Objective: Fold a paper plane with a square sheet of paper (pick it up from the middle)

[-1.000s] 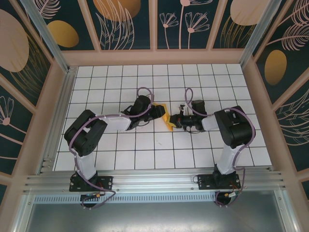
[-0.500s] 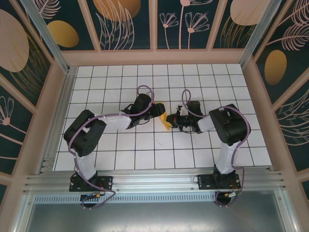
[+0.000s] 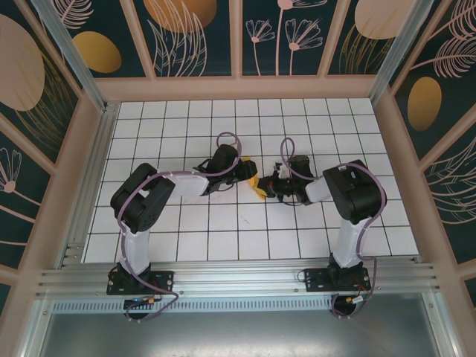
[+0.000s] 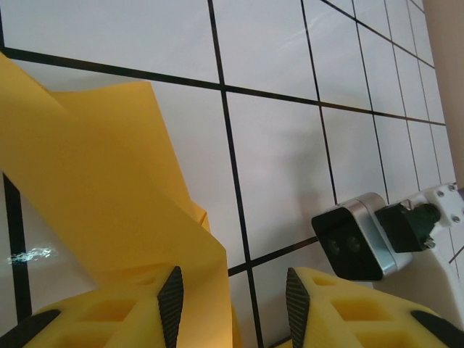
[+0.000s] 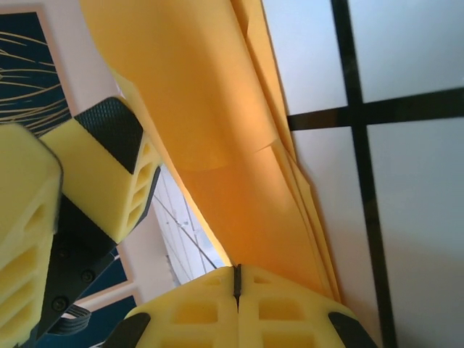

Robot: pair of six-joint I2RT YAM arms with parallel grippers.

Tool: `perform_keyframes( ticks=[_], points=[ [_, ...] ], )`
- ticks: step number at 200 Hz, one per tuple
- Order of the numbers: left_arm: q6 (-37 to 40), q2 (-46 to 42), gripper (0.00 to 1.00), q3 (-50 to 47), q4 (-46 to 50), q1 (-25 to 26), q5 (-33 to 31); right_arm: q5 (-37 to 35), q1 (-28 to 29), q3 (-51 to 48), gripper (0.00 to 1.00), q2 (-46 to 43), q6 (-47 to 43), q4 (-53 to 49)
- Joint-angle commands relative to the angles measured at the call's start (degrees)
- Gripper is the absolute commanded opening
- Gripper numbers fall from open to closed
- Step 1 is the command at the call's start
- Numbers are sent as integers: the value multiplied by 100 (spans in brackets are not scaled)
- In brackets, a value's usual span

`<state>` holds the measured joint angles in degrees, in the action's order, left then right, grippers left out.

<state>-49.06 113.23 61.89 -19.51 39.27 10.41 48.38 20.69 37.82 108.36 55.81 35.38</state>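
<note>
The orange paper (image 3: 255, 186), folded into several layers, stands up off the white grid table (image 3: 223, 223) between the two grippers near the middle. My right gripper (image 3: 266, 189) comes in from the right. In the right wrist view this gripper (image 5: 235, 279) is shut, with the paper's (image 5: 225, 109) lower end running into the seam between its fingers. My left gripper (image 3: 250, 175) is at the paper's left side. In the left wrist view it (image 4: 234, 301) is open, and a flap of the paper (image 4: 94, 181) lies against its left pad (image 4: 172, 301), leaving a gap to the other pad.
The right wrist's camera housing (image 4: 355, 235) sits close to my left gripper's right finger. Both left fingers show beside the paper in the right wrist view. Wooden walls (image 3: 238, 88) ring the table, and an aluminium rail (image 3: 238, 279) runs along the near edge.
My right gripper moved left towards the left gripper, and the paper between them bunched up narrower. The left arm's elbow swung right. Both jaws kept their width.
</note>
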Motion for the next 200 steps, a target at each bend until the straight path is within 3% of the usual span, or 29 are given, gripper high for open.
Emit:
perform_keyframes(
  ticks=[1, 49, 80, 128, 176, 200],
  points=[
    [107, 197, 44, 251, -8, -22, 10, -160, 55, 228, 8, -284, -670, -520],
    [128, 178, 44, 279, 37, -23, -70, -969, 155, 522, 30, -752, -1929, -1922],
    [131, 181, 44, 304, 24, -16, -66, -1548, 321, 712, 36, -872, -2766, -2614],
    [124, 186, 44, 315, 55, -19, -81, -2424, 629, 969, 39, -900, -3570, -3103],
    [121, 191, 44, 341, 69, -20, -48, -2606, 680, 1069, 30, -755, -3626, -3155],
    [124, 152, 44, 341, 66, -17, -66, -2562, 732, 999, 32, -828, -3662, -3030]
  ],
)
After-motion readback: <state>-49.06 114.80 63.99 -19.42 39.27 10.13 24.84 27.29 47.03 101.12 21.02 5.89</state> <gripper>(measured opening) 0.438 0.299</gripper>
